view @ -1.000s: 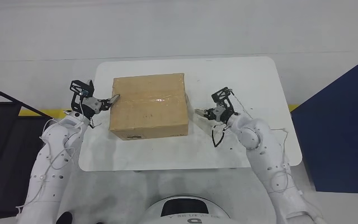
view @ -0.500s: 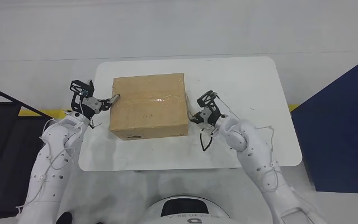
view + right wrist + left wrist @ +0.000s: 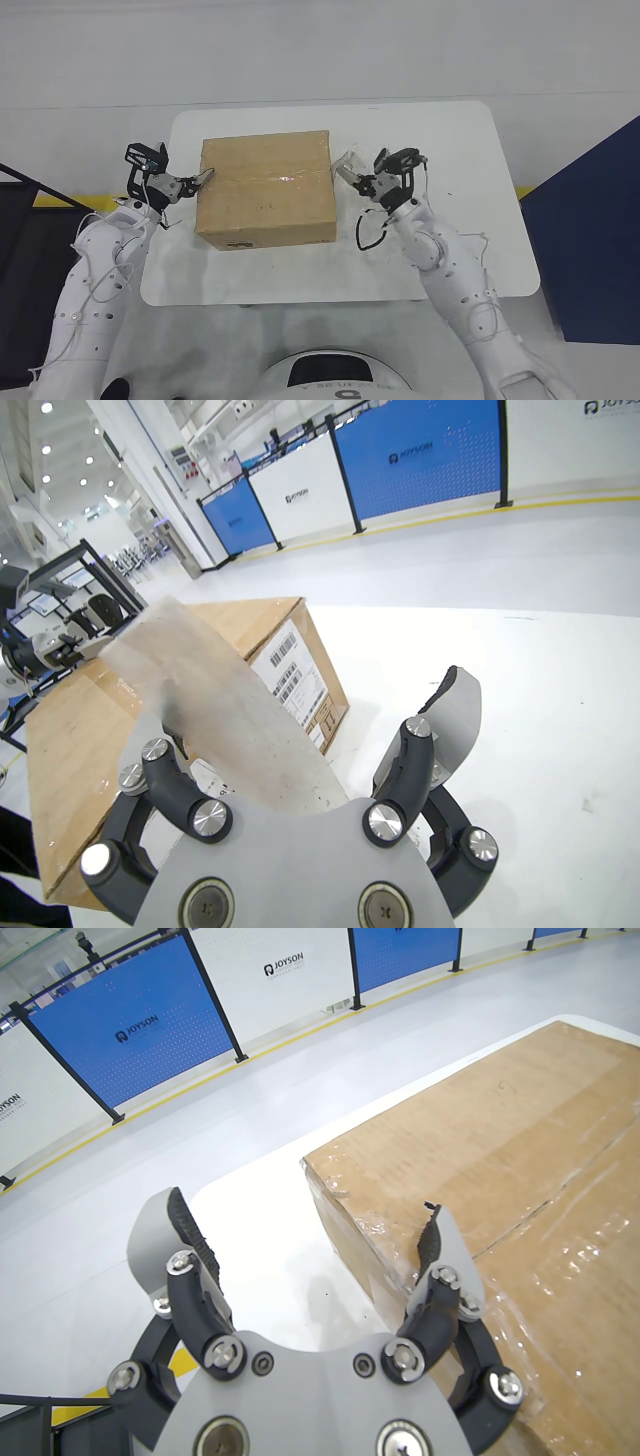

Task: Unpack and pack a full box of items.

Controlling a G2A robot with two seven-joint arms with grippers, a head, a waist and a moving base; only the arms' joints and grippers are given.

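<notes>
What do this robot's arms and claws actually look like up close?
The left arm and right arm are smooth white shells with thin cables looping along them. The left gripper and right gripper each have a grey metal plate, black curved links, silver screws and two pale fingers with black ribbed pads.

The box (image 3: pixel 265 190) sat on the table (image 3: pixel 440 150), nearer its left and far edges. The left gripper (image 3: pixel 205 177) stood at the box's left side, the right gripper (image 3: pixel 352 177) beside its right.
</notes>
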